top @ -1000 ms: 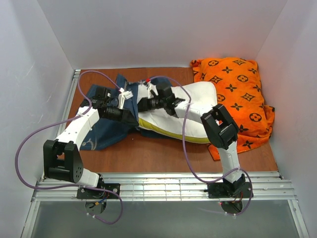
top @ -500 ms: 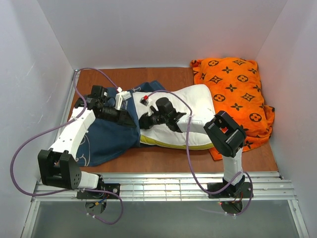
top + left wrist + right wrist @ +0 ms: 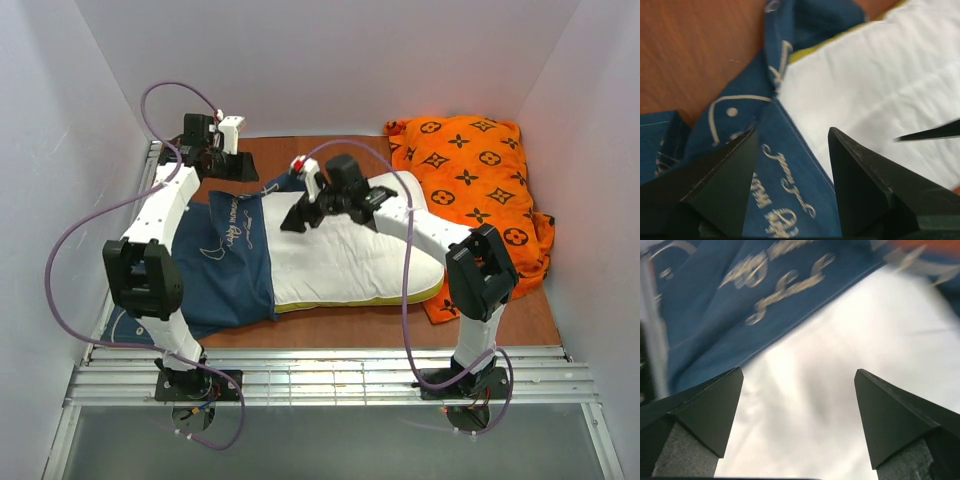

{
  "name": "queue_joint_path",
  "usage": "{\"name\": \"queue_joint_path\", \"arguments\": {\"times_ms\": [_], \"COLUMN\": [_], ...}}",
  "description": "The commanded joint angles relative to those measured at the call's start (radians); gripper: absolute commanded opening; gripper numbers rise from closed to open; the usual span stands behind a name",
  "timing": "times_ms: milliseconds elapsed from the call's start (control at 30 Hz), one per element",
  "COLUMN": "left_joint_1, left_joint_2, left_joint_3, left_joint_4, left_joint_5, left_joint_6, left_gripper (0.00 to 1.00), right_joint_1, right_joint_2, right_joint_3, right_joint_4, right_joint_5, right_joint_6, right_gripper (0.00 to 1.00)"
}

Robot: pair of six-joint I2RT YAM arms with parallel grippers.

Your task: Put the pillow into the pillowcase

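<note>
The white pillow [image 3: 350,262] with its yellow edge band lies mid-table, its left end inside the navy pillowcase [image 3: 225,262], which spreads out to the left. My left gripper [image 3: 246,168] hovers at the back left over the case's far corner, open and holding nothing; the left wrist view has printed blue pillowcase [image 3: 790,192] under the left gripper [image 3: 792,137] and white pillow [image 3: 880,90] beside it. Over the pillow's upper left part my right gripper [image 3: 298,218] is open too. In the right wrist view the right gripper [image 3: 799,372] frames bare pillow [image 3: 840,370], with pillowcase [image 3: 740,290] beyond.
An orange cushion with dark monograms [image 3: 480,190] lies at the back right, touching the pillow's right end. White walls close in the brown table [image 3: 340,320] on three sides. A metal rail [image 3: 320,375] runs along the near edge by the arm bases.
Both grippers have opened and let go of the pillowcase. The left arm swung up to the back left, the right gripper rose. The case now lies flatter over the pillow's left end.
</note>
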Motion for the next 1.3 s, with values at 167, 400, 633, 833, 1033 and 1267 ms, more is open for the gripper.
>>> {"name": "queue_joint_path", "arguments": {"times_ms": [167, 400, 633, 833, 1033, 1267], "left_joint_1": [-0.081, -0.081, -0.081, -0.081, -0.081, -0.081], "left_joint_2": [0.166, 0.240, 0.360, 0.441, 0.482, 0.513], "left_joint_3": [0.102, 0.149, 0.231, 0.246, 0.261, 0.280], "left_joint_4": [0.079, 0.110, 0.057, 0.026, 0.044, 0.078], "left_joint_5": [-0.277, -0.224, -0.122, -0.070, -0.082, 0.081], "left_joint_6": [-0.022, -0.007, 0.004, 0.021, -0.001, -0.034], "left_gripper": [0.57, 0.59, 0.61, 0.60, 0.55, 0.00], "right_joint_1": [-0.120, -0.165, -0.163, -0.165, -0.163, -0.145], "right_joint_2": [0.238, 0.467, 0.538, 0.463, 0.408, 0.357], "right_joint_3": [0.431, 0.656, 0.623, 0.503, 0.459, 0.408], "right_joint_4": [-0.256, -0.287, -0.359, -0.307, -0.241, -0.184], "right_joint_5": [0.231, 0.193, 0.038, -0.019, -0.042, -0.064], "right_joint_6": [-0.393, -0.476, -0.535, -0.522, -0.466, -0.432], "right_gripper": [0.98, 0.99, 0.81, 0.06, 0.01, 0.01]}}
